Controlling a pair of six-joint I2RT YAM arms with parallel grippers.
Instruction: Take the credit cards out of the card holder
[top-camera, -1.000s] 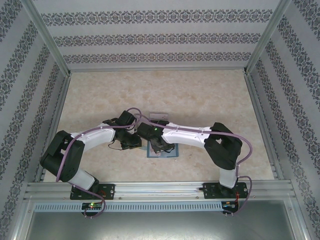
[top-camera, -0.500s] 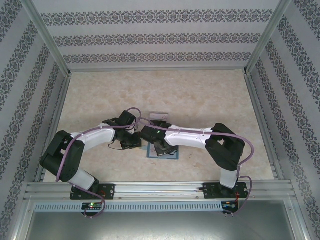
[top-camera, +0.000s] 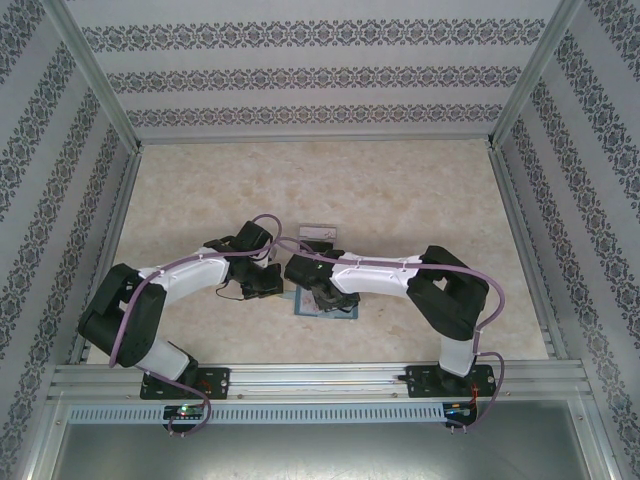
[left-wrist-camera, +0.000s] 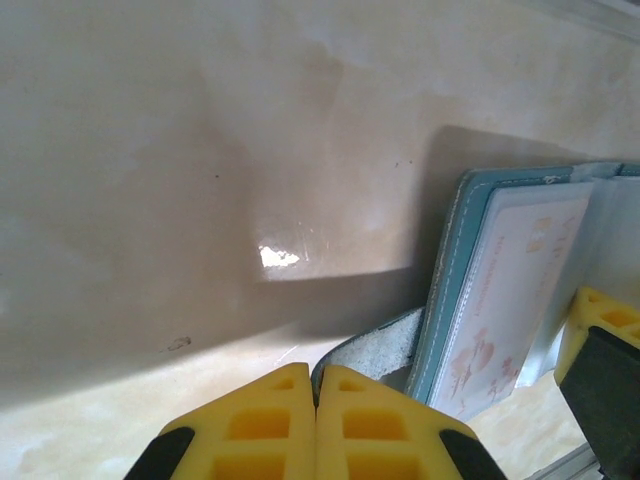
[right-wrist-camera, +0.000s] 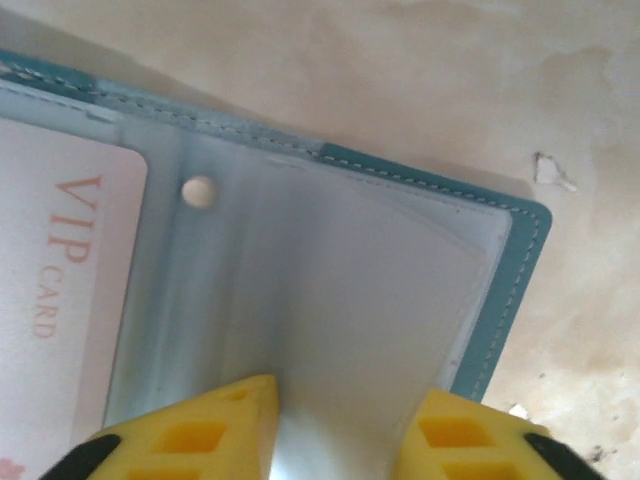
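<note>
The left gripper (left-wrist-camera: 316, 400) is squeezed shut, and the grey tab (left-wrist-camera: 375, 350) of the card holder (right-wrist-camera: 518, 280) sits right at its tips. The right gripper (right-wrist-camera: 345, 440) has its jaws a little apart over a clear pocket (right-wrist-camera: 390, 300). The card holder lies open on the table (top-camera: 400, 190), between both arms. A pink credit card (right-wrist-camera: 60, 300) is inside it

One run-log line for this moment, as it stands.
card holder open on table | left gripper shut on closing tab | right gripper open over clear sleeve | VIP card in pocket
</note>
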